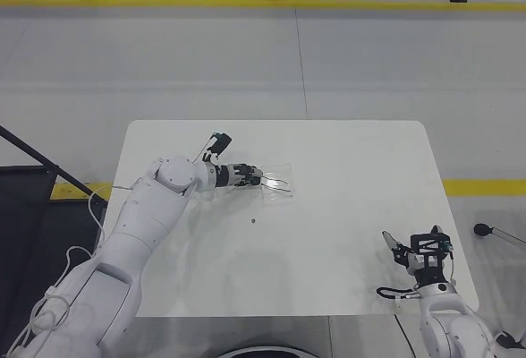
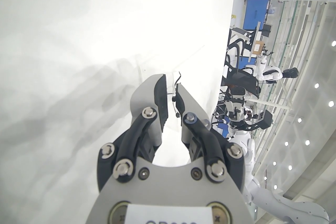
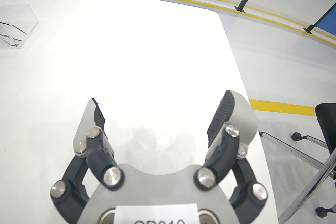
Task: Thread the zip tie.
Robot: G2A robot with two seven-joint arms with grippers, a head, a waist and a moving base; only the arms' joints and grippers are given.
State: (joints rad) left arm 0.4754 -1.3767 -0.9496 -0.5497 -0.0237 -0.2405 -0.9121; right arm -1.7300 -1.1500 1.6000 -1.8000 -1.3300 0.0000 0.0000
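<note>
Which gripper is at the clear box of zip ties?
The left gripper, at the clear box; the right gripper hangs open over bare table, well apart from it.

Zip ties (image 1: pixel 279 185): thin, black, gently curving strips, lying loose together.
Place: sitting inside a clear box (image 1: pixel 287 169), roughly midway between the desk's (image 1: pixel 352 224) left and right edges, in its far half.

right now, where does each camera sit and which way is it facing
Top view: above the arms, facing down at the table; left hand at the clear box, right hand near the edge.
Left wrist view: on the left wrist, facing past the left hand along the table.
Right wrist view: on the right wrist, facing past the right hand across the table.
Top and right wrist views share the clear box.
</note>
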